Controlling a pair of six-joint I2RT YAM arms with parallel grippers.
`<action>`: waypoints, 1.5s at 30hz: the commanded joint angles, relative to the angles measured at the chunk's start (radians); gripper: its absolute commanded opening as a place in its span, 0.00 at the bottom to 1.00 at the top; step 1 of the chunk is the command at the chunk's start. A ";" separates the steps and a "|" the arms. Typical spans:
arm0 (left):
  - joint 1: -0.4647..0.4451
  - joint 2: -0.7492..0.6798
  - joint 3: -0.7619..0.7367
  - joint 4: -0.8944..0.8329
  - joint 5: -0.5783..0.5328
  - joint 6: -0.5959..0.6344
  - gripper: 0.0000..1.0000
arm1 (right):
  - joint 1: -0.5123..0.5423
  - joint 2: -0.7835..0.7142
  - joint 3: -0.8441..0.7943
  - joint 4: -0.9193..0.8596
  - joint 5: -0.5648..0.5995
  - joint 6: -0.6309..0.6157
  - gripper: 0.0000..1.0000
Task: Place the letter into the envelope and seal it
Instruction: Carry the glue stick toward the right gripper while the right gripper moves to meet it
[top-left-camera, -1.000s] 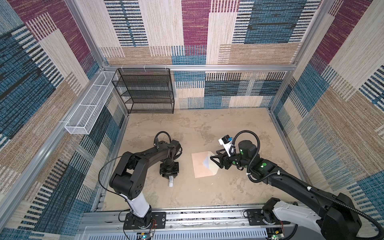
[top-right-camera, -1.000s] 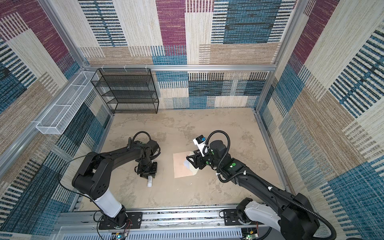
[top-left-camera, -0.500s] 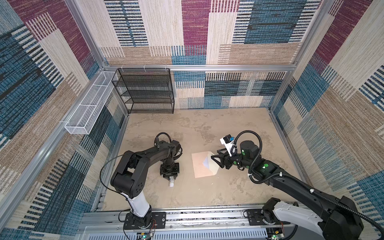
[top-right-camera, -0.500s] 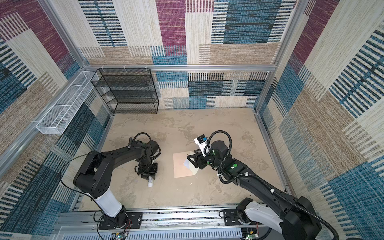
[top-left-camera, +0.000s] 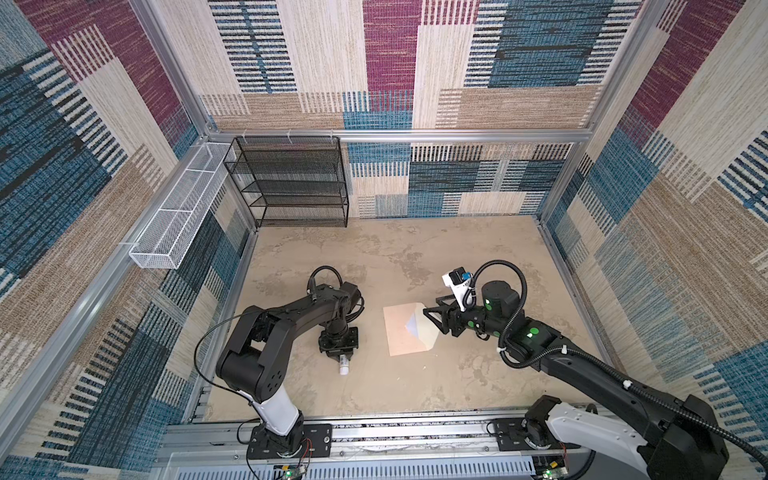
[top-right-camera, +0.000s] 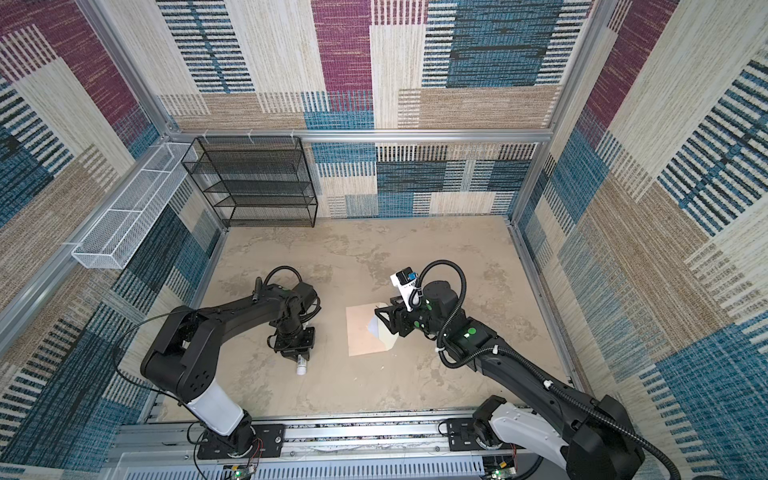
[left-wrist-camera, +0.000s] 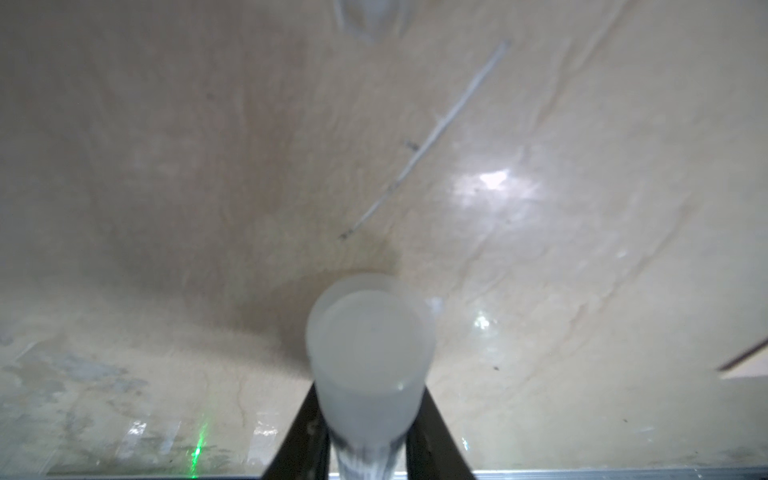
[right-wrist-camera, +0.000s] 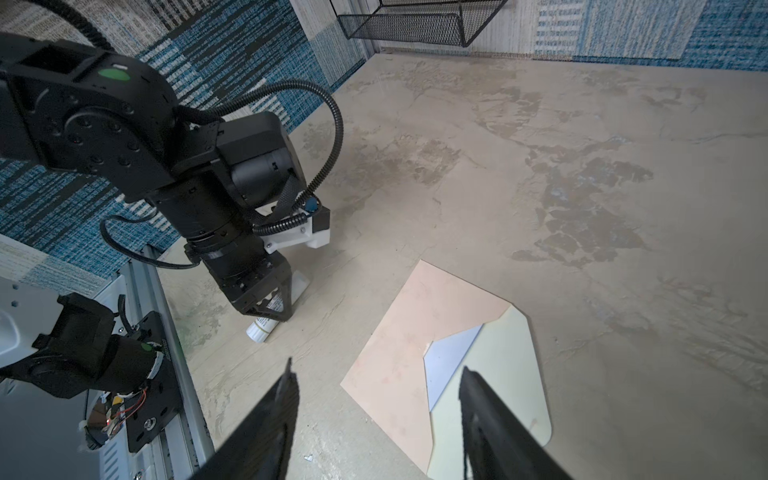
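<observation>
Left end effector (right-wrist-camera: 272, 313) narrowed, clenched on white tube (right-wrist-camera: 258, 331); right end effector (right-wrist-camera: 377, 368) unchanged, spread, empty.

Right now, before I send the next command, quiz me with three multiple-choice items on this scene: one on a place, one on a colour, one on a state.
1. Where is the small white tube?
A) on the black shelf
B) between the fingers of the left tool
C) in the white wall basket

2. What colour is the flap of the envelope?
A) pale cream
B) dark blue
C) red

3. How does the flap stand?
A) glued shut
B) torn off
C) open, with the letter showing in the mouth

Answers:
1 B: the left wrist view shows a black finger on each side of the tube.
2 A: it is lighter than the peach body.
3 C: a pale blue wedge of paper shows beside the folded-back flap.
</observation>
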 joint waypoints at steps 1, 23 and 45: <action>-0.008 -0.072 0.064 0.077 0.041 0.057 0.16 | 0.000 0.004 0.049 0.020 0.046 0.062 0.66; -0.118 -0.090 0.513 0.353 0.322 0.244 0.17 | -0.149 0.365 0.697 -0.470 -0.318 0.340 0.62; -0.170 -0.066 0.559 0.383 0.343 0.325 0.18 | -0.149 0.508 0.877 -0.596 -0.271 0.315 0.62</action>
